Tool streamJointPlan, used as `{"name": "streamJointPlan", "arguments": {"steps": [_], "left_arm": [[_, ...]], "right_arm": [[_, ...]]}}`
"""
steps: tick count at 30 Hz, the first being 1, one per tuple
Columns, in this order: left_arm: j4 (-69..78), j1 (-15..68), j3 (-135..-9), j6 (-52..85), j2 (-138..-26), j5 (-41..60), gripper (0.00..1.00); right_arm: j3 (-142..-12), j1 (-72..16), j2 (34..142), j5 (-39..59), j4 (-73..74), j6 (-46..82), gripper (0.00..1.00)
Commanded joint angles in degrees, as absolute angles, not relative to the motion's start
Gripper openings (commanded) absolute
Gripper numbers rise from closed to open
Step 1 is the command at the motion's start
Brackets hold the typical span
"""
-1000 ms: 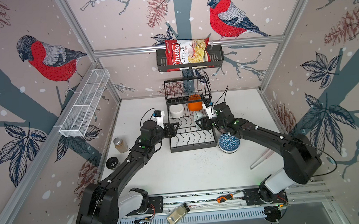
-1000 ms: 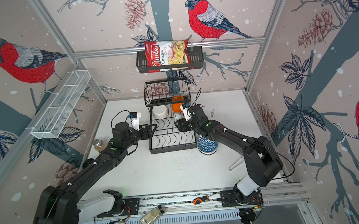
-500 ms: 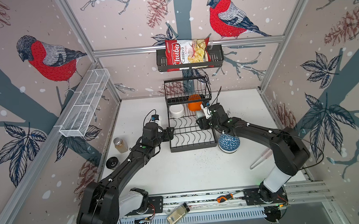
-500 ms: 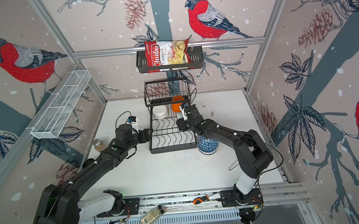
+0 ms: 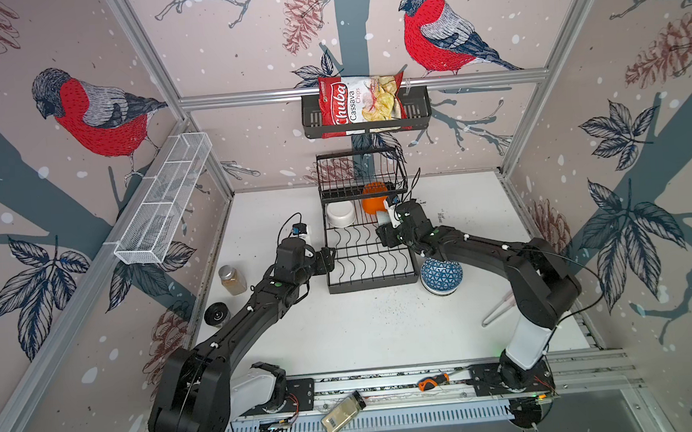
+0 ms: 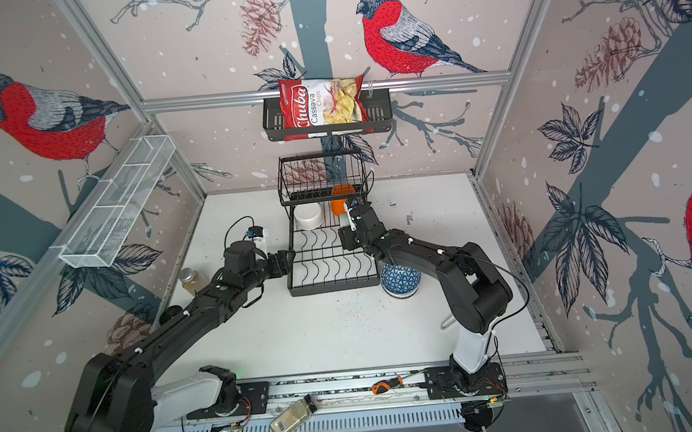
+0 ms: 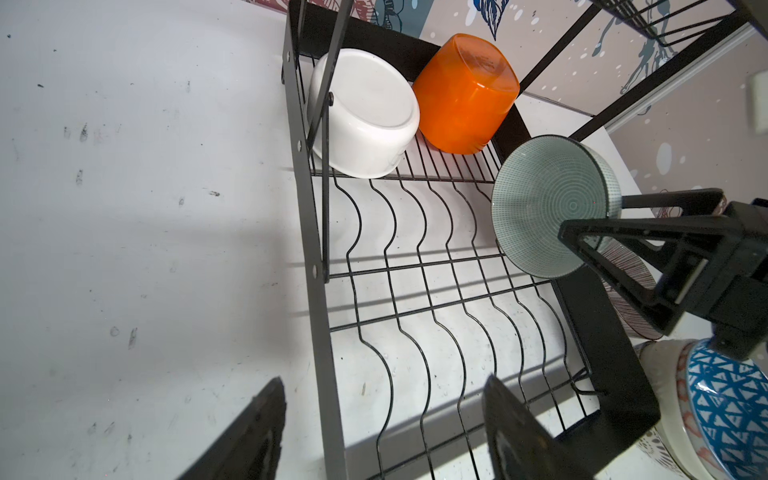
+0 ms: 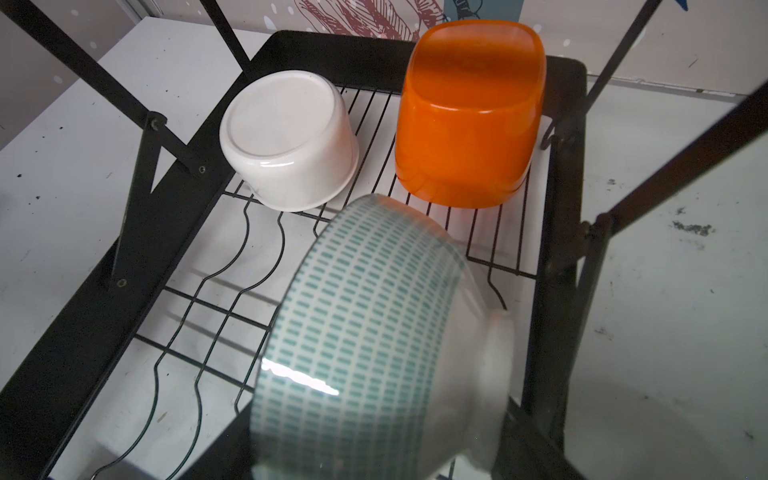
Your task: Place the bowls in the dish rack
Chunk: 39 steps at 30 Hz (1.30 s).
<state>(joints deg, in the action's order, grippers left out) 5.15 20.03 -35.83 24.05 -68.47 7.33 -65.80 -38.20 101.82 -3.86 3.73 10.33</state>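
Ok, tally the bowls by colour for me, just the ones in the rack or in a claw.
White bowl, in the rack: 1
Orange bowl, in the rack: 1
Mint bowl, in the right claw: 1
Total: 3

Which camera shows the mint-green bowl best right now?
The left wrist view: the mint-green bowl shows nearly whole, tilted on edge over the dish rack, the right pincer on its rim. The right wrist view shows only its blurred outside; in both top views the right arm mostly hides it.
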Motion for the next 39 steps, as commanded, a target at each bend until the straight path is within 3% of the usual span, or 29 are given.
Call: {"name": "streamJointPlan", "arguments": {"steps": [1,22,39], "left_arm": [[5.54,20.03,-35.55,23.83,-68.08,7.03,0.74],[5.82,20.03,-34.67,24.29,-67.59,7.29,0.73],[5.77,20.03,-34.27,24.09,-67.35,7.27,0.73]], "right_arm": [[-66.76,-38.14,102.62,-5.52,8.41,10.32,0.49],[-66.71,-37.88,107.32,-5.81,13.24,13.70,0.54],[-64.56,-37.97,108.68,-5.39,14.83,16.08,0.63]]}}
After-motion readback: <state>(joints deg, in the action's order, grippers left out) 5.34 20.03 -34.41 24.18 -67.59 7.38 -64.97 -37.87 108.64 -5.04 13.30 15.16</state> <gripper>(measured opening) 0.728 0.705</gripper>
